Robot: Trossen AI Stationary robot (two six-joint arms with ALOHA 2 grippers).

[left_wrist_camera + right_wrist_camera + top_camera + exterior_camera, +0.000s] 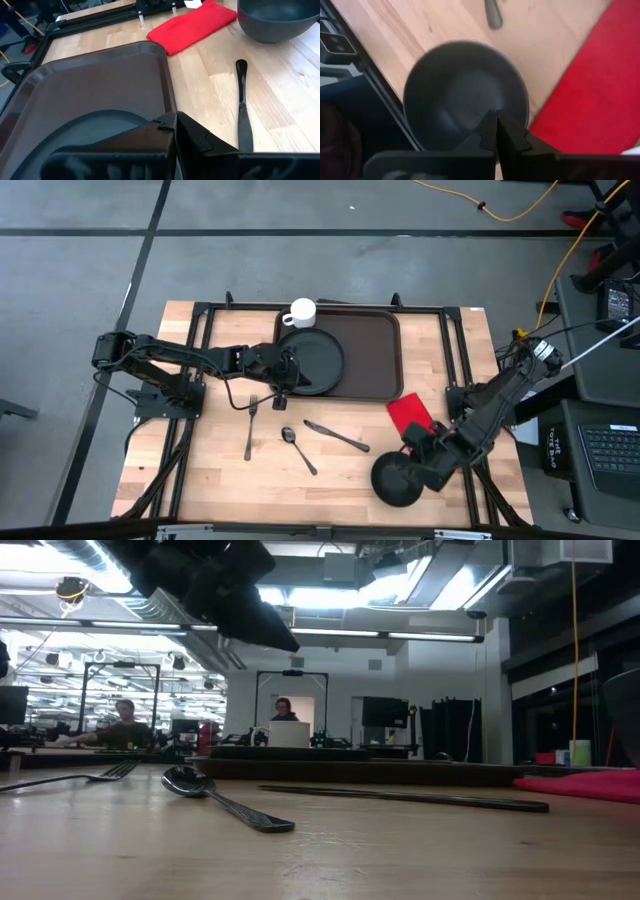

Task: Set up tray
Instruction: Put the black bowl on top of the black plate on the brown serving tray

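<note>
Reaching in from the left of the high view, the left gripper (287,366) hovers with its fingers pressed together above the near rim of a round black plate (318,358), not touching it. That plate lies in the left half of the large dark brown rectangular plastic tray (372,352), which sits at the upper centre of the wooden table (210,470). A white mug (301,311) stands at the tray's upper left corner. Below the tray lie a fork (250,425), a spoon (299,449) and a knife (337,436). At the lower right, the right gripper (418,461) is closed and empty above a dark round bowl (396,481), just beside a red folded napkin (410,415).
</note>
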